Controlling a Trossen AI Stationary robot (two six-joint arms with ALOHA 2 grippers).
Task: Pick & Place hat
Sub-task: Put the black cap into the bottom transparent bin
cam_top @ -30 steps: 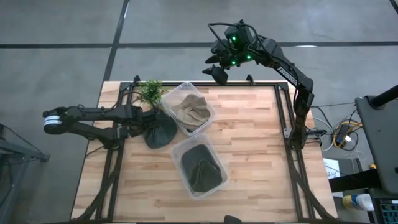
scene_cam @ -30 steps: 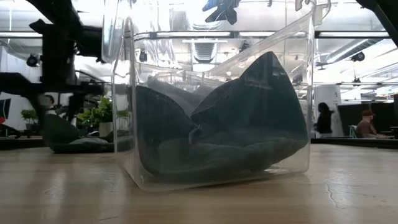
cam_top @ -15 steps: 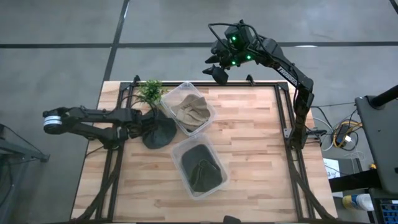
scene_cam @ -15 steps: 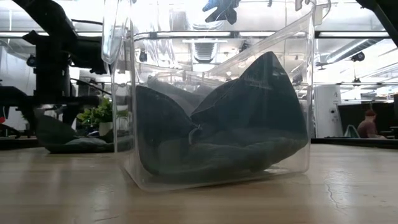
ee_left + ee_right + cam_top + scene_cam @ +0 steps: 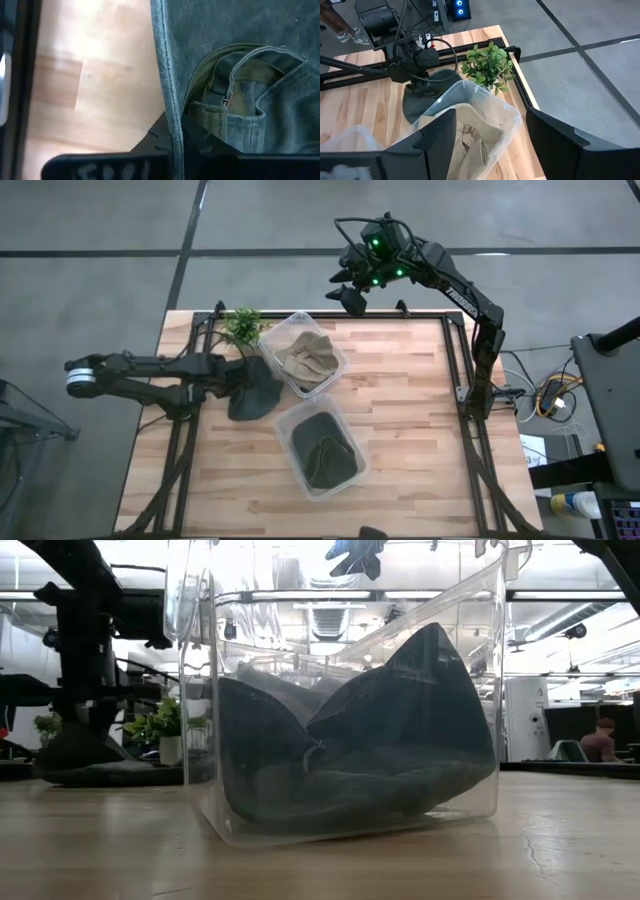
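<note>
Your left gripper [image 5: 228, 376] is reaching low over the left part of the table [image 5: 420, 420], and its fingers are closing on the near edge of the dark grey hat [image 5: 255, 388]. The left wrist view is showing the hat's stitched edge running between the two dark fingers, so the jaws are clamped on the fabric there. The hat is lying directly ahead of this gripper, spreading away from the fingertips toward the two clear bins. It is resting flat on the wood, touching the side of the clear bin with the beige hat [image 5: 304, 360], which is sitting just beyond it. The clear bin with the dark hat [image 5: 321, 447] is standing a little farther off, beyond and to one side of the held hat.

The hat's long axis is running roughly in line with your left arm, across the table. Its open underside is facing up, showing the olive lining and the adjusting strap with its small buckle [image 5: 226, 102]. You cannot tell which end is the brim.

The small green plant [image 5: 241, 327] is sitting near the gripper, at the table's far edge.

Your right gripper [image 5: 350, 296] is waiting high beyond the far edge of the table, its fingers standing wide apart and holding nothing.
</note>
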